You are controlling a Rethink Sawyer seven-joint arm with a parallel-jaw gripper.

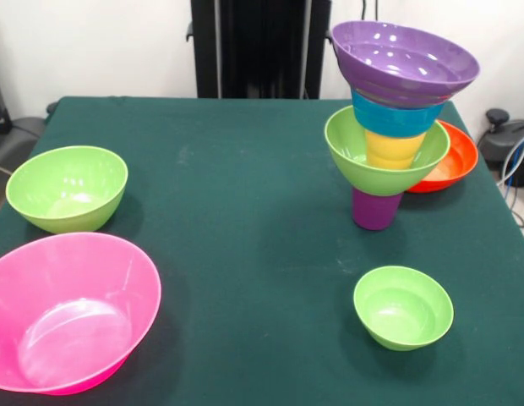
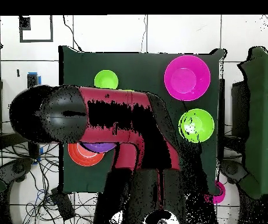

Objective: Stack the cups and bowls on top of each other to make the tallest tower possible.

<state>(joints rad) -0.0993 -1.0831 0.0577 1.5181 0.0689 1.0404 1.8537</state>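
I read the bench (image 1: 245, 220) first: dark green cloth, most pieces spread wide around its edges. From overhead the red and black arm (image 2: 119, 119) lies folded across the middle and covers the tower's side of the bench. I can't find the jaws in either view, so I cannot say whether they are spread or pressed together.

The hot pink bowl (image 1: 68, 313) sits at the near corner in the front view, tipped slightly toward the camera, right next to the larger lime green bowl. I judge it too broad to top the stack safely.

The tower (image 1: 397, 127) stands near the far right in the front view: purple cup (image 1: 376, 210) at the base, mouth down I think, then a lime green bowl (image 1: 384, 156), a yellow-orange cup (image 1: 393, 148) seated in it, a blue bowl (image 1: 395, 118), and the wide purple bowl (image 1: 406, 61) on top. The top bowl tilts and overhangs; that is my main worry.

The orange-red bowl (image 1: 448, 161) rests behind the tower, just beside it, possibly touching.

Two loose lime green bowls remain: the larger (image 1: 68, 188) at left, the smaller (image 1: 403, 306) in front of the tower. I see no red cup.
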